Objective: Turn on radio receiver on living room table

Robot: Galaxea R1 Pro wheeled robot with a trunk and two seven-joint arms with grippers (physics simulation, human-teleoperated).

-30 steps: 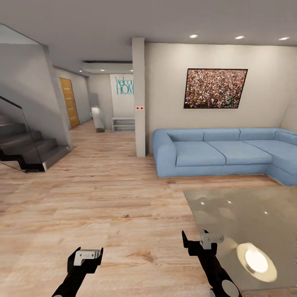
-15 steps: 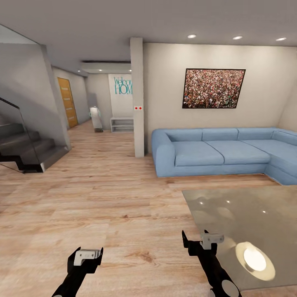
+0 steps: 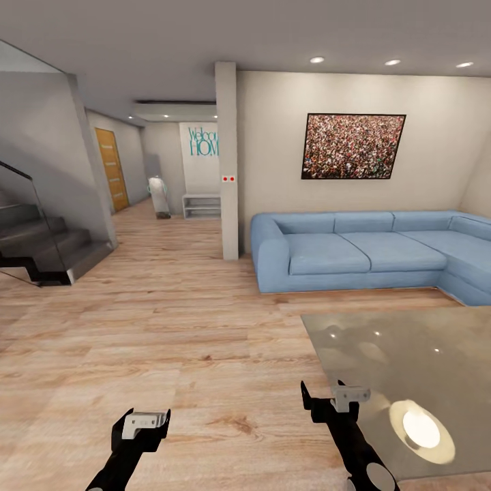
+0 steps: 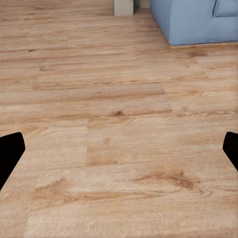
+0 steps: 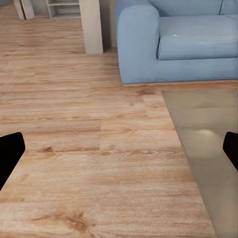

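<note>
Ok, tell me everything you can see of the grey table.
The table is low, with a glossy grey top that looks like glass or polished stone. It mirrors a round lamp glow and small ceiling lights. It stands on the wood floor in front of the blue sofa, apart from it. Its right side is cut off; nothing lies on the visible part.

Light blue sofa point(image 3: 368, 249) against a cream wall point(image 3: 273, 136). The floor point(image 3: 170, 341) is pale wood with darker grain knots. Glossy grey tabletop point(image 3: 409, 354), right of the black right gripper point(image 3: 326, 397), mirrors a white lamp glow. The painting point(image 3: 353, 146) is speckled red-brown.
</note>
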